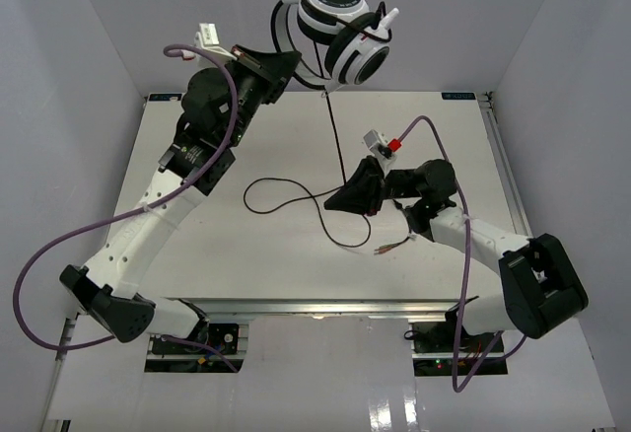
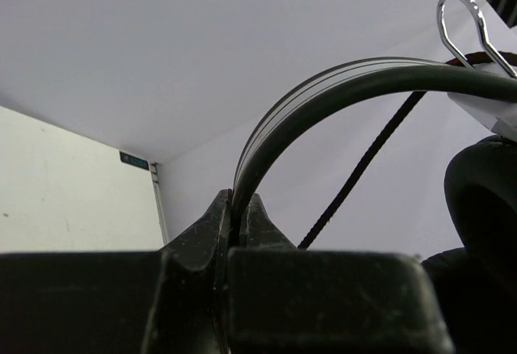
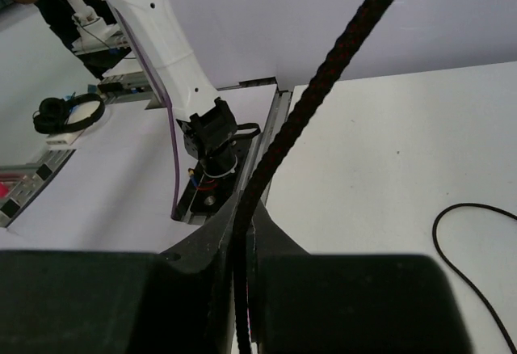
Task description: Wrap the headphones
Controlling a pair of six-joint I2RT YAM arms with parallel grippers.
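Two grips, we judge for winding: left tool (image 1: 293,58) holds white over-ear headphones (image 1: 340,20) aloft, right tool (image 1: 343,198) pinches thin black cord (image 1: 331,131).

Right gripper (image 3: 242,218): jaws closed on a black braided cord (image 3: 323,79) that runs straight from the fingertips toward 1 o'clock. White table (image 3: 388,144) beneath; thin black loop of cord (image 3: 452,208) lying at 4 o'clock.
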